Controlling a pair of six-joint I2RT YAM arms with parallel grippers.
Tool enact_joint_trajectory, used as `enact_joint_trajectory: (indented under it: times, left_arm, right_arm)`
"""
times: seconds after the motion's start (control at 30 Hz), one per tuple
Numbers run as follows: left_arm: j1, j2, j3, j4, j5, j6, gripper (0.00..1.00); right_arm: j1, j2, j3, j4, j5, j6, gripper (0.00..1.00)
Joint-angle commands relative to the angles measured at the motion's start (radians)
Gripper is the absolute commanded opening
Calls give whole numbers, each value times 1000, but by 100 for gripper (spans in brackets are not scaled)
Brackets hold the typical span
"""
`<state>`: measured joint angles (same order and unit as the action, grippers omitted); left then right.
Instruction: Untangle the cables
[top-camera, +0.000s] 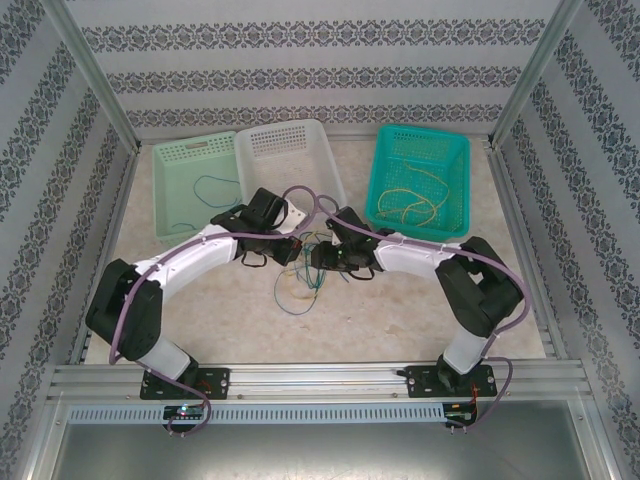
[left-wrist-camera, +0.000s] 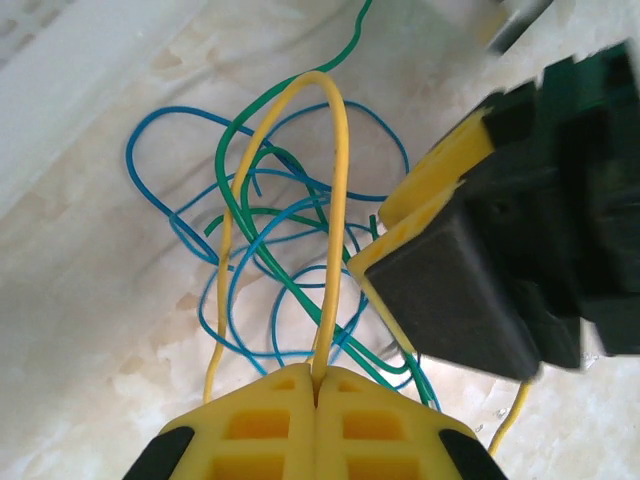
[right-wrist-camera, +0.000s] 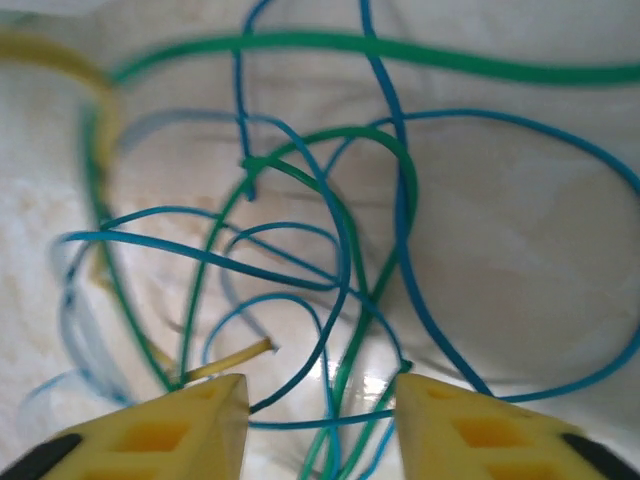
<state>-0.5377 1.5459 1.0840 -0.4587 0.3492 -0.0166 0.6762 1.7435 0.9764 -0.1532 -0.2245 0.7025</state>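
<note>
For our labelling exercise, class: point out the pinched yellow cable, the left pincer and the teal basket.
yellow cable (left-wrist-camera: 318, 76), left wrist view, top of its arch.
left pincer (left-wrist-camera: 318, 385), left wrist view, seam between its closed fingertips.
teal basket (top-camera: 425, 131), top external view, far rim.

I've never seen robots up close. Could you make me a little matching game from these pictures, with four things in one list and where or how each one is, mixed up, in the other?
Things:
1. left claw
2. right claw
3. teal basket
4. pale green basket

States:
A. at the far left of the table
B. open, over the tangle of cables
C. shut on a yellow cable
D. holds loose yellow strands

Pairs: 1-C, 2-B, 3-D, 4-A.
</note>
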Motion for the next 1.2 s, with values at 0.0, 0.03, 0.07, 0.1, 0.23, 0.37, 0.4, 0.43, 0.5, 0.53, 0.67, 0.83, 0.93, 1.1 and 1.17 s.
enact_joint_trajectory:
  times: [0.0, 0.03, 0.07, 0.1, 0.23, 0.37, 0.4, 0.43, 0.5, 0.53, 0.67, 0.83, 0.93, 1.1, 1.17]
  left_arm:
    - [-6, -58, -15, 35, -17, -29, 0]
    - [-6, -70, -14, 41, -16, -34, 0]
    - [-4, -85, -15, 49, -15, -43, 0]
    - [-3, -99, -15, 58, -13, -51, 0]
    - [8, -156, -27, 100, -3, -83, 0]
    - [22, -230, -50, 137, -8, -113, 0]
    - [27, -251, -51, 140, -9, -115, 0]
    - [27, -271, -52, 143, -15, -115, 0]
    - [28, -302, -58, 155, -25, -118, 0]
    - [27, -318, -65, 170, -30, -121, 0]
    - [28, -387, -146, 296, -57, -157, 0]
    - [28, -472, -271, 439, -141, -214, 0]
    - [28, -499, -273, 420, -164, -206, 0]
    - [29, -509, -247, 379, -110, -186, 0]
    - [29, -503, -251, 386, -75, -192, 0]
  right_arm:
    - [-10, 35, 6, -37, 37, 10, 30]
    - [-10, 44, 2, -37, 39, 12, 24]
    - [-12, 51, -3, -39, 41, 14, 18]
    - [-12, 58, -8, -38, 41, 15, 13]
    - [-14, 63, -25, -49, 54, 13, 5]
    - [-17, 68, -51, -59, 63, 8, 3]
    - [-19, 68, -61, -58, 62, 8, 3]
    - [-19, 68, -69, -55, 61, 9, 2]
    - [-18, 70, -81, -49, 62, 12, 2]
    - [-18, 71, -86, -46, 63, 16, 2]
    - [-18, 53, -116, 11, 48, 36, 1]
    - [-17, 60, -110, 6, 38, 39, 0]
    - [-20, 74, -121, 1, 42, 41, 0]
    - [-20, 51, -136, 26, 20, 36, 8]
    - [-20, 17, -134, 48, -6, 18, 14]
